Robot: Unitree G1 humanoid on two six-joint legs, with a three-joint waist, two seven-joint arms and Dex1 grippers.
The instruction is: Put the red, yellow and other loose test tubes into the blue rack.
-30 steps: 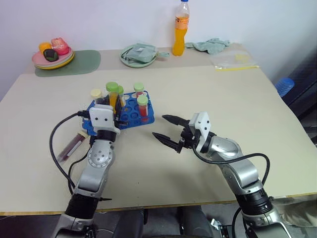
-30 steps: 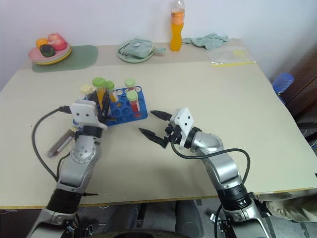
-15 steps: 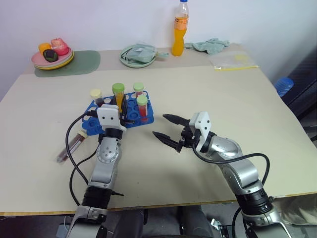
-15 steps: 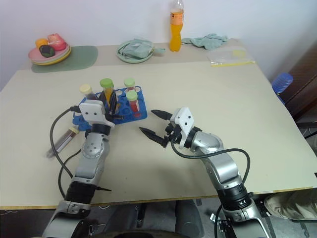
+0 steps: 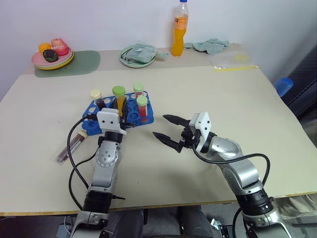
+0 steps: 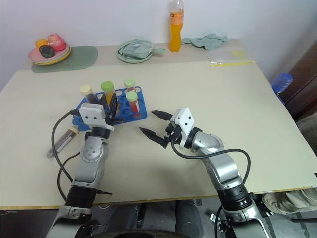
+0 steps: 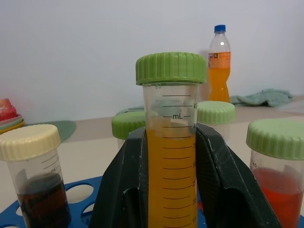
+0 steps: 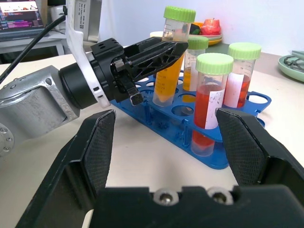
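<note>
My left gripper is clamped on the yellow tube, one black finger pressed against each side of it. The tube stands upright with its green cap above my fingers, and the orange-yellow liquid fills it to just under the top marks. In the right wrist view its lower end reaches down to the blue rack, over the holes near the middle, though I cannot tell whether the tip is seated in a hole.

The rack sits on the table in front of my left arm. It already holds several tubes: a red tube with a green cap at the corner nearest my right arm, another green-capped tube behind it, one more green-capped tube further back, and a dark tube with a cream cap at the far left end.

A loose tube with dark red contents lies on its side on the table, outside the rack on my left, beside my left arm's cable.

My right gripper hovers above the table just to the right of the rack, its fingers spread wide apart and holding nothing, pointing toward the rack.

At the far edge of the table stand an orange drink bottle, a green plate, and a plate of fruit.
</note>
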